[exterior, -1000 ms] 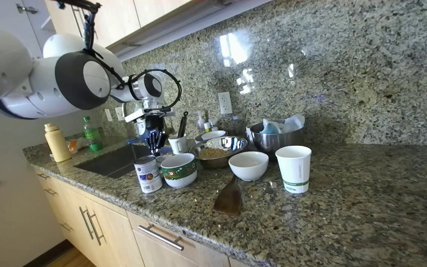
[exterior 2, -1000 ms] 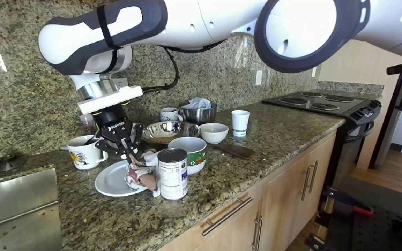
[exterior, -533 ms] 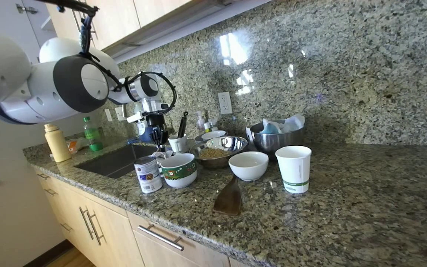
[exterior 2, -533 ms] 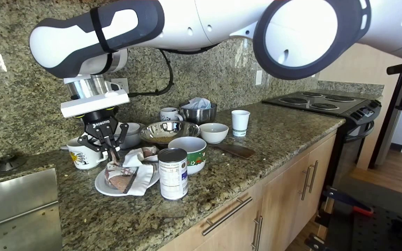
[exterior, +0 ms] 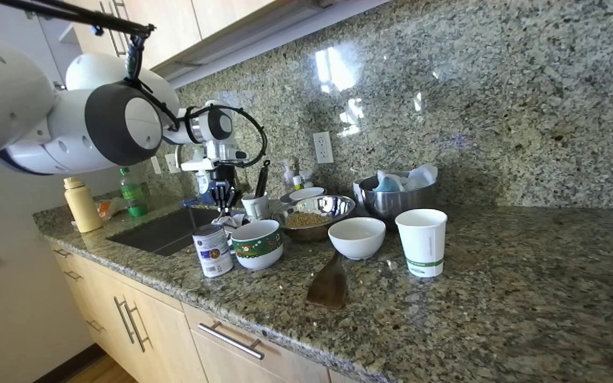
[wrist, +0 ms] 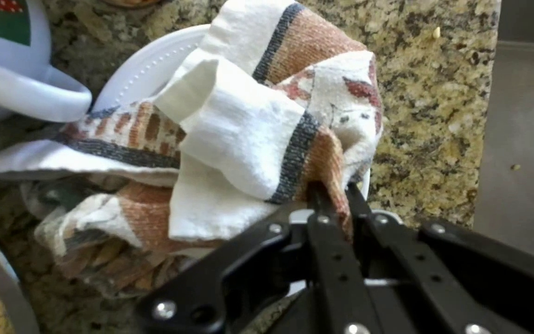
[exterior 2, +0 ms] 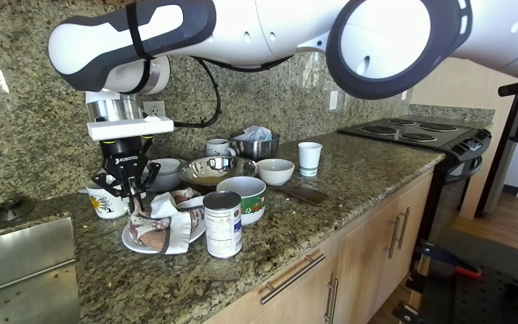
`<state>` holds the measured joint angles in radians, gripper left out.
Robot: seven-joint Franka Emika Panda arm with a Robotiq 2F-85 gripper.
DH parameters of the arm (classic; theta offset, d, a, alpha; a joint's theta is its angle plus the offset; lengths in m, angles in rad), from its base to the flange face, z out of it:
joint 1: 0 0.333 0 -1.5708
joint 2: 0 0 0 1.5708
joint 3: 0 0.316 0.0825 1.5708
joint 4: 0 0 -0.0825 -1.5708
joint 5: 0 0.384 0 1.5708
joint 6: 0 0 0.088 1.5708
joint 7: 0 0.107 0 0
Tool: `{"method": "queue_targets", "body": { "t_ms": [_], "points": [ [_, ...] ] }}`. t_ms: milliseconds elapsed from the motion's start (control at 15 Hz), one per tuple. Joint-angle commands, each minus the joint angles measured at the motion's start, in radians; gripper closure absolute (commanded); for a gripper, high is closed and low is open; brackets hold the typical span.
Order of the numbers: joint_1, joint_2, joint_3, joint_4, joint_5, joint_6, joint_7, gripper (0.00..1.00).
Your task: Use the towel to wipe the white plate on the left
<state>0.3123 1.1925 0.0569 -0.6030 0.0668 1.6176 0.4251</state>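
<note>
The towel (exterior 2: 162, 231), white with rust, dark grey and red patterns, lies crumpled over the white plate (exterior 2: 128, 241) in an exterior view. In the wrist view the towel (wrist: 244, 134) covers most of the plate (wrist: 139, 74), whose upper left rim shows. My gripper (exterior 2: 136, 204) is shut on a pinched fold of the towel, just above the plate's left part. In the wrist view the fold stands between the fingertips of the gripper (wrist: 336, 190). In an exterior view the towel (exterior: 229, 221) shows partly behind the can, with the gripper (exterior: 224, 211) above it; the plate is hidden there.
A can (exterior 2: 223, 225) and a green-banded mug (exterior 2: 252, 202) stand close beside the plate. A sunflower mug (exterior 2: 106, 200) stands behind the gripper. A metal bowl of grain (exterior 2: 218, 168) is farther back. The sink (exterior 2: 25, 270) lies beyond the plate's other side.
The gripper has moved away from the can toward the sunflower mug, dragging the towel. The towel was bunched by the can and now spreads over most of the plate.
</note>
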Motion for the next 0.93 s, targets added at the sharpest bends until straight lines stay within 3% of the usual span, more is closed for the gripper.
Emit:
{"method": "queue_targets", "body": {
  "t_ms": [0, 867],
  "points": [
    [-0.03, 0.003, 0.033, 0.037, 0.025, -0.049, -0.066, 0.97],
    [-0.096, -0.102, 0.027, 0.079, 0.03, -0.14, 0.011, 0.97]
  ]
}}
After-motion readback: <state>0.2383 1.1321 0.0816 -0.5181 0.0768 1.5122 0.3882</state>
